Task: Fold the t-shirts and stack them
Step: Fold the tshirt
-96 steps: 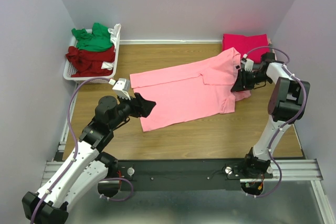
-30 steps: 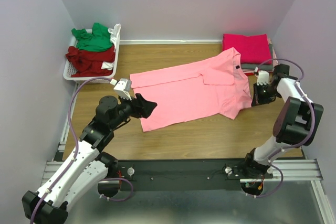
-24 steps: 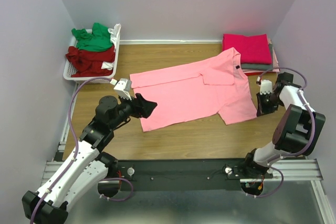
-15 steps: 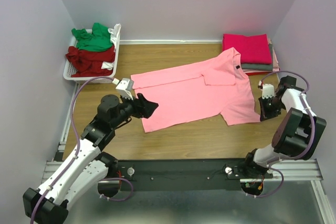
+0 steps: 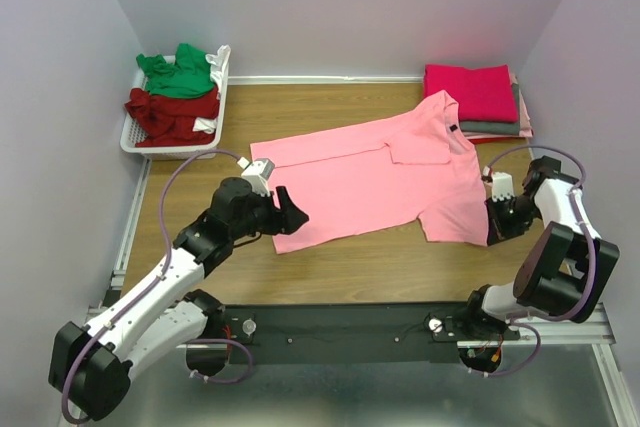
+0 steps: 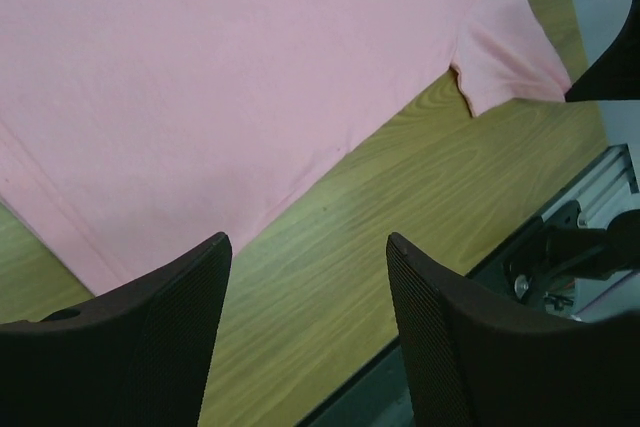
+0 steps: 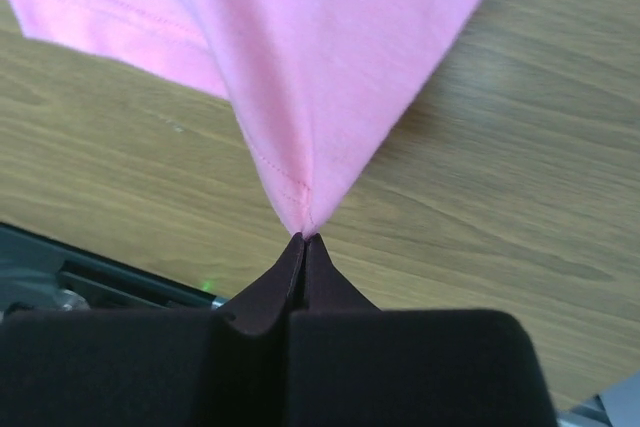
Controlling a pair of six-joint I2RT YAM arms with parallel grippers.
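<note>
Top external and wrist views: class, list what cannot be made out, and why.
Top external: grey t-shirt mostly under the magenta t-shirt; pink t-shirt neck label too small to read.
Right wrist: pinched pink corner hidden inside the shut right gripper.
Left wrist: frame edges cut off the pink t-shirt.

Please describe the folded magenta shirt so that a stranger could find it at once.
Look at the wooden table, then at its far right corner. There lies a small stack; the magenta shirt is on top, folded flat, above a grey shirt, unlike the pink shirt spread out mid-table.
</note>
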